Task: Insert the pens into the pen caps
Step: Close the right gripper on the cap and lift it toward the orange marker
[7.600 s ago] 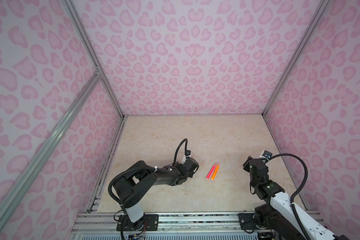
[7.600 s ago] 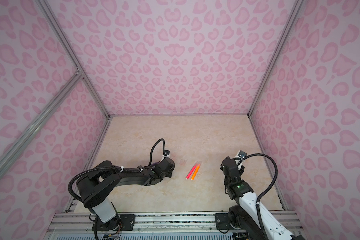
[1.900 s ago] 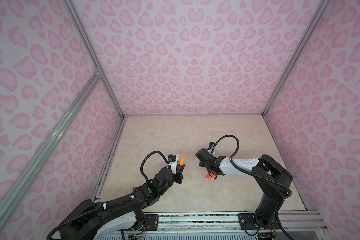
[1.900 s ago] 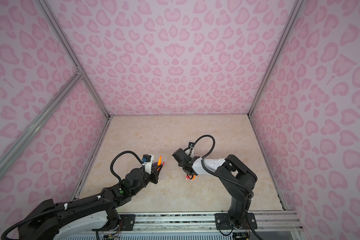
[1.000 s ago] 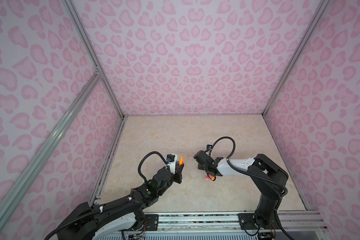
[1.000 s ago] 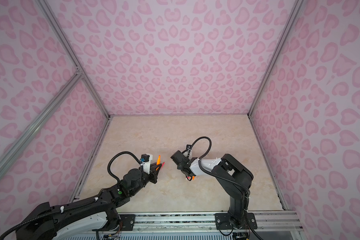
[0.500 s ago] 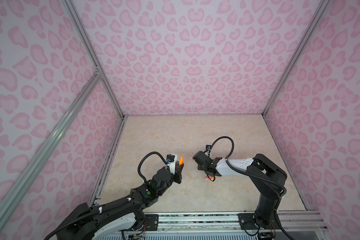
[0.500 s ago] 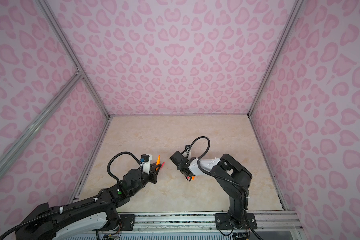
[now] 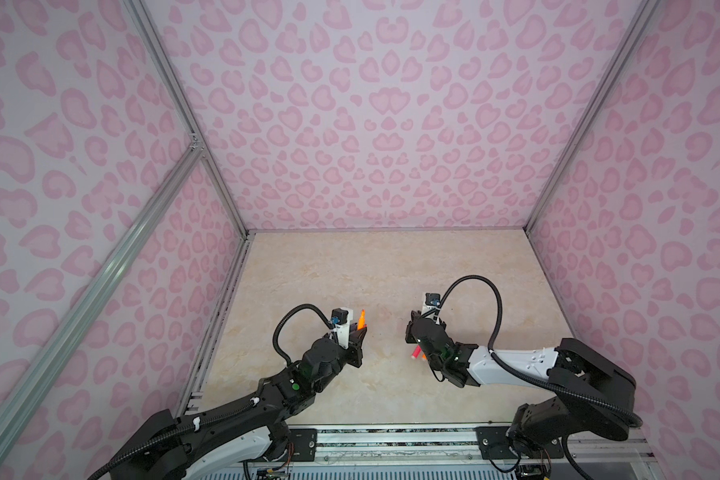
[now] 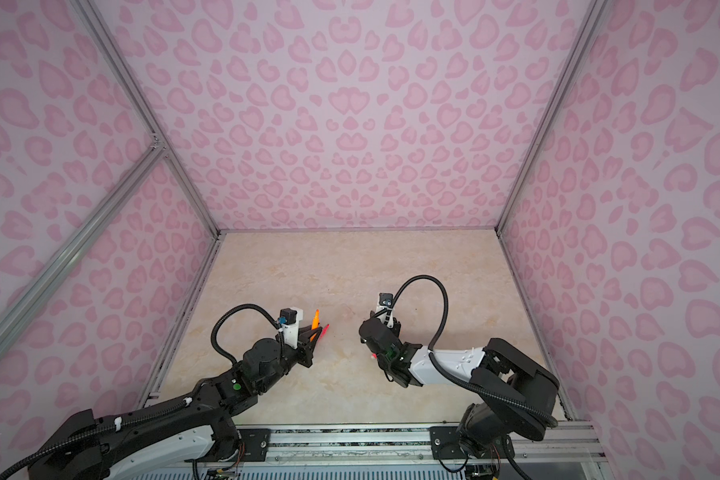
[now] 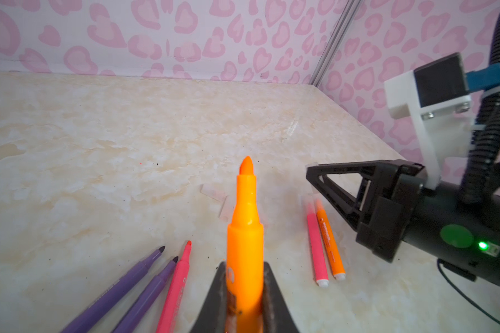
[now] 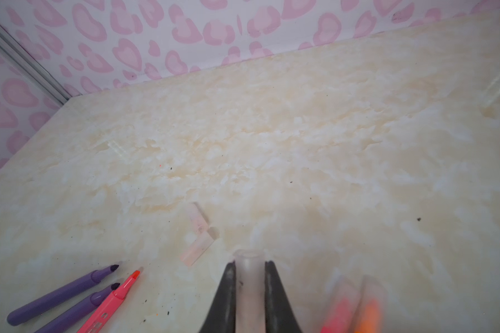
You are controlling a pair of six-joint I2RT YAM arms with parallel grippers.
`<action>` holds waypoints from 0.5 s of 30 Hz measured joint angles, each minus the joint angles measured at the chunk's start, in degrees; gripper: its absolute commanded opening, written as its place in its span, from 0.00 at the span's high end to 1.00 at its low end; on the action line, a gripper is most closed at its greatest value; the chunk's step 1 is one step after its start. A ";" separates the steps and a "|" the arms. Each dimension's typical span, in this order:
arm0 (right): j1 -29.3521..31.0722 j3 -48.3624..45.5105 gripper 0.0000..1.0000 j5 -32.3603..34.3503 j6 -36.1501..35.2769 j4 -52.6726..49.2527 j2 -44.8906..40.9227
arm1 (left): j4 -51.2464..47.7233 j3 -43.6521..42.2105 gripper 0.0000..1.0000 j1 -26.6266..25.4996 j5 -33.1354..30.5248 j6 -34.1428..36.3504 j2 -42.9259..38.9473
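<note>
The beige table (image 9: 391, 266) is closed in by pink-patterned walls (image 9: 371, 124) at the back and on both sides, and by a metal rail (image 9: 391, 432) along the front. All the work is gathered in the front half. The broad back half of the surface is left open beyond both grippers, and a strip of bare surface is kept between them in both top views.

The left arm is stretched diagonally from the front-left corner toward the middle, with its wrist raised off the table. The left gripper (image 11: 244, 265) is clamped on the barrel of an orange pen (image 11: 245, 230), which is held with its bare tip pointing up and away. Below it, two purple pens (image 11: 150, 288) and a pink pen (image 11: 176, 285) are laid side by side on the table, uncapped.

The right arm is folded over its base at the front right, and its forearm is laid out low toward the left. The right gripper (image 12: 249, 263) is closed on a clear cap (image 12: 248, 288), whose open mouth is turned outward past the fingertips. Just beside this gripper a second pink pen (image 11: 316, 245) and a second orange pen (image 11: 331, 245) are laid parallel and touching, their tips apparently inside clear caps. Two loose caps (image 12: 198, 249) are seen touching in an L shape on the surface ahead of both grippers
</note>
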 measured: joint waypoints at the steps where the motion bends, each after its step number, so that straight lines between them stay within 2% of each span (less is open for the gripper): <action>1: 0.00 -1.18 0.95 -0.46 -1.31 2.43 -0.74 | -0.02 0.00 0.97 -0.02 0.00 0.22 -0.11; 3: 0.17 -5.07 0.89 -3.39 -5.01 11.19 -2.38 | -0.07 -0.07 0.97 -0.02 0.13 0.35 -0.31; 7: 0.90 -10.45 0.91 -9.49 -10.19 23.89 -3.85 | -0.11 -0.20 0.97 -0.02 0.68 0.35 -0.35; 10: 0.72 -10.80 0.91 -13.68 -12.81 30.60 -4.17 | -0.09 -0.20 0.97 -0.02 1.51 0.35 -0.24; 15: 0.63 -10.56 0.92 -19.76 -14.25 34.38 -4.52 | -0.07 -0.20 0.97 0.00 3.30 0.35 0.31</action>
